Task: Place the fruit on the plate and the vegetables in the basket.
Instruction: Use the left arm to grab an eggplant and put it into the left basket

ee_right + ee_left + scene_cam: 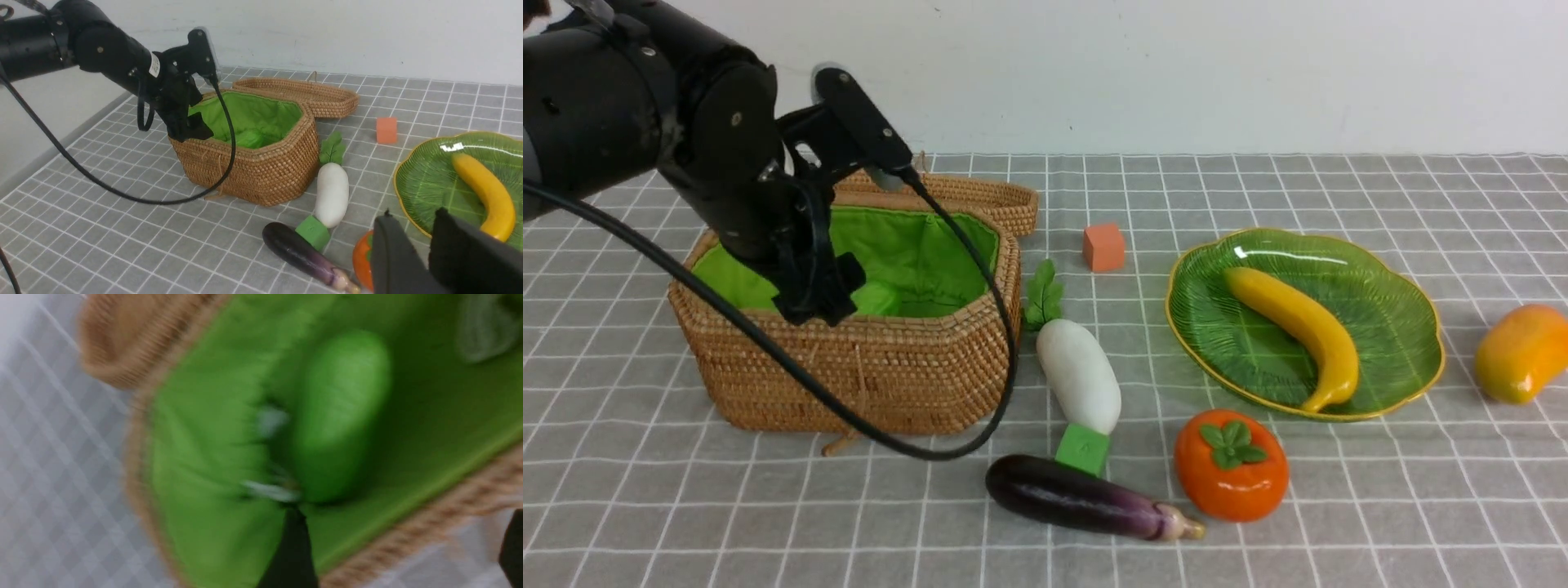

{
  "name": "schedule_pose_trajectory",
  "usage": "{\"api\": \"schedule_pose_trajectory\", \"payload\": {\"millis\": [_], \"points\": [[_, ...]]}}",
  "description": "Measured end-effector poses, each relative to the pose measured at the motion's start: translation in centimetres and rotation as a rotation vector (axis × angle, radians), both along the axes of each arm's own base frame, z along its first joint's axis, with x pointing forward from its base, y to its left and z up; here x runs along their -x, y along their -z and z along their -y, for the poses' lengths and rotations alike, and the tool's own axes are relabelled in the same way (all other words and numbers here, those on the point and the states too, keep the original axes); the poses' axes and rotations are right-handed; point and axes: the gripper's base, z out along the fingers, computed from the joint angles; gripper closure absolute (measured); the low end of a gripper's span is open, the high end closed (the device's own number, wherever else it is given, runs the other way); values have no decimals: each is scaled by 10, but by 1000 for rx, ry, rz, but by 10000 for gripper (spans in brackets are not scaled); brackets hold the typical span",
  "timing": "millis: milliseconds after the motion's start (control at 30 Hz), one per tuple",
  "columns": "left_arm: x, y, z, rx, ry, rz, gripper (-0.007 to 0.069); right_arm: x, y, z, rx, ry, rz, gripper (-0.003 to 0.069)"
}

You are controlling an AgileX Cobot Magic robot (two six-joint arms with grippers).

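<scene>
Nearest, low centre, the glossy eggplant looks light, stiff and slippery, best pinched mid-body; further left the left end effector hangs spread over the basket holding the gourd; right end effector nearly closed, empty.

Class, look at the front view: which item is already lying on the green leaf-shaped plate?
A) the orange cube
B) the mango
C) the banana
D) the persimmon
C: the banana lies across the plate, while the persimmon and the mango sit on the tablecloth beside it.
</scene>
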Motion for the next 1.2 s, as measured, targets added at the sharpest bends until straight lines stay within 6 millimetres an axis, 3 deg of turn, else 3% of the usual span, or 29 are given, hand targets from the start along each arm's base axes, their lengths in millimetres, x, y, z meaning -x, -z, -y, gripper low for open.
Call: {"api": "schedule_pose_trajectory", "payload": {"millis": [67,200,233,267,367,500,633,767,967,1067,1100,1200], "points": [[16,-4,15,80,30,-75,154,3,3,0,30,-18,-33,501],[63,2,77,133,394,-300,349,10,12,-2,91,-72,-140,498],[65,2,80,141,402,-306,354,10,13,-2,96,-76,-150,498],[76,8,100,143,519,-335,370,12,15,-2,111,-86,-173,498],[85,27,131,94,698,-335,334,14,18,-2,129,-100,-204,498],[82,64,164,-12,834,-267,203,14,18,-2,130,-104,-209,498],[65,102,179,-98,873,-199,115,15,18,-3,123,-110,-209,498],[55,125,185,-147,892,-155,113,15,18,-3,118,-115,-209,498],[49,142,189,-172,906,-142,184,16,18,-4,113,-120,-210,498],[48,145,189,-175,906,-151,251,16,17,-4,111,-123,-210,498],[48,145,189,-177,905,-158,308,16,17,-4,111,-123,-210,498],[49,143,189,-176,905,-157,322,16,17,-4,109,-124,-210,498]]}}
